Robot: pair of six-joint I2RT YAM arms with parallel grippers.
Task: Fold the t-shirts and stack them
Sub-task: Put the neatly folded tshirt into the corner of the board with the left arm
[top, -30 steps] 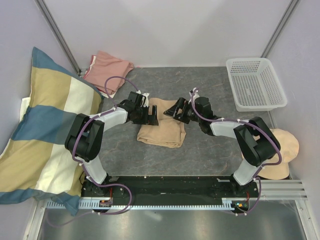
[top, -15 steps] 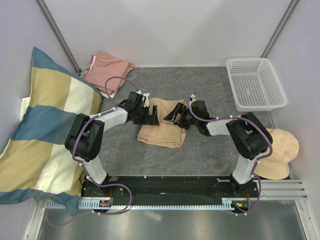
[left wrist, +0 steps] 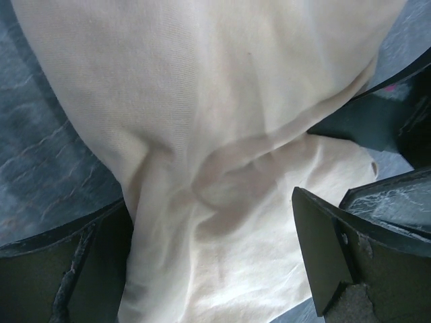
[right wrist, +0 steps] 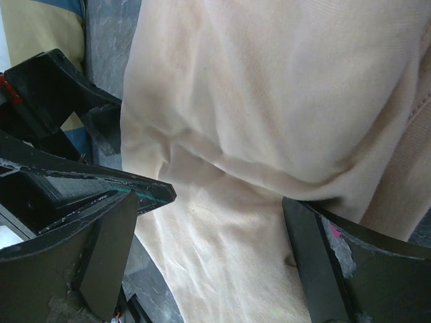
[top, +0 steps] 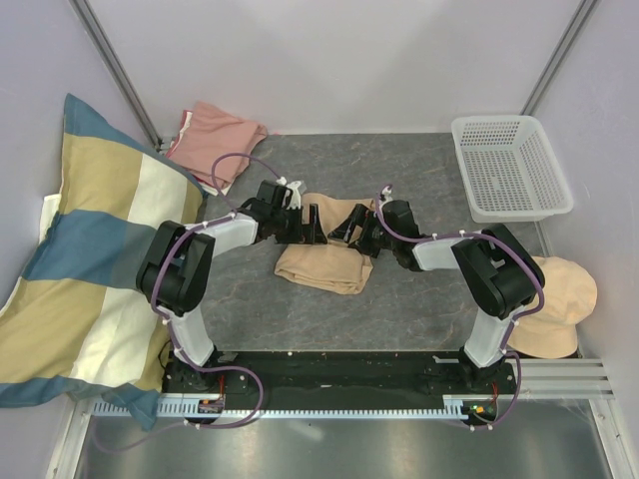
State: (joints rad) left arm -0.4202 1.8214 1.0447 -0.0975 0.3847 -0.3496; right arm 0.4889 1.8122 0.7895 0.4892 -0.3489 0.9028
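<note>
While both jaws stand wide apart, my left gripper [top: 311, 222] and right gripper [top: 351, 226] straddle the tan t-shirt [top: 321, 265] on the table [top: 429, 291]; closing unevenly, I risk pinching extra layers and skewing the fold.

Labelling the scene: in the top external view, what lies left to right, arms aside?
Striped blue, yellow and cream pillow → salmon-pink cloth t-shirt → tan cloth t-shirt → white plastic mesh basket → round beige hat.
</note>
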